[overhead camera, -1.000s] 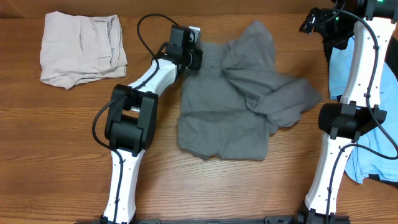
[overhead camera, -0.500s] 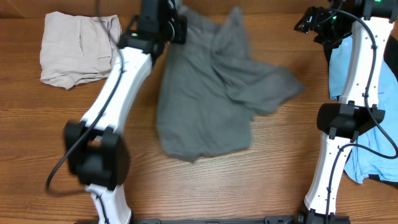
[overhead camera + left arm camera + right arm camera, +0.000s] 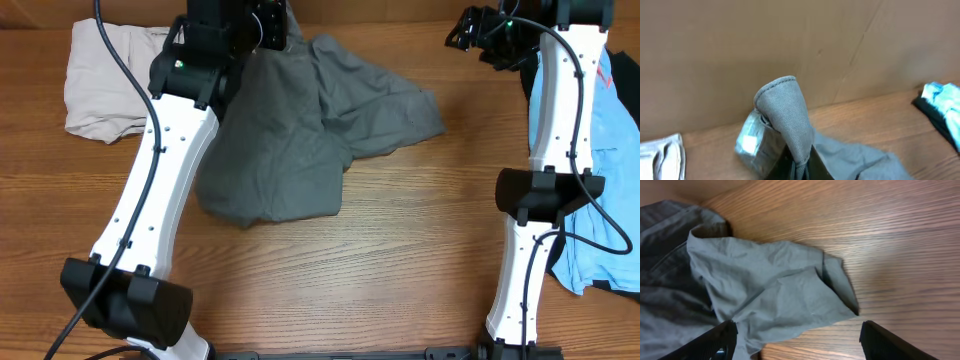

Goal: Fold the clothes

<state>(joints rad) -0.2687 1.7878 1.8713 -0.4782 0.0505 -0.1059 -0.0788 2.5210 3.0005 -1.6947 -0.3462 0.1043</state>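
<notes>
Mid-grey shorts (image 3: pixel 300 130) lie crumpled across the table's upper middle. My left gripper (image 3: pixel 265 28) is shut on their top edge at the far side; the left wrist view shows a fold of grey fabric (image 3: pixel 787 117) pinched between the jaws and standing up. My right gripper (image 3: pixel 470 32) is open and empty, high at the far right, right of the shorts; its view looks down on a grey leg (image 3: pixel 775 292) between its fingertips (image 3: pixel 715 340). Folded beige shorts (image 3: pixel 110 85) lie at the far left. Light-blue pieces (image 3: pixel 600 160) and a black piece (image 3: pixel 615 285) lie at the right edge.
A cardboard wall (image 3: pixel 790 45) stands behind the table's far edge. Bare wooden tabletop (image 3: pixel 380 280) shows in front of the shorts and between the arms. The right arm's links stand over the blue clothes.
My left arm has swung up and to the left, dragging the grey shorts leftward and toward the far edge. My right gripper has shifted left toward the shorts.
</notes>
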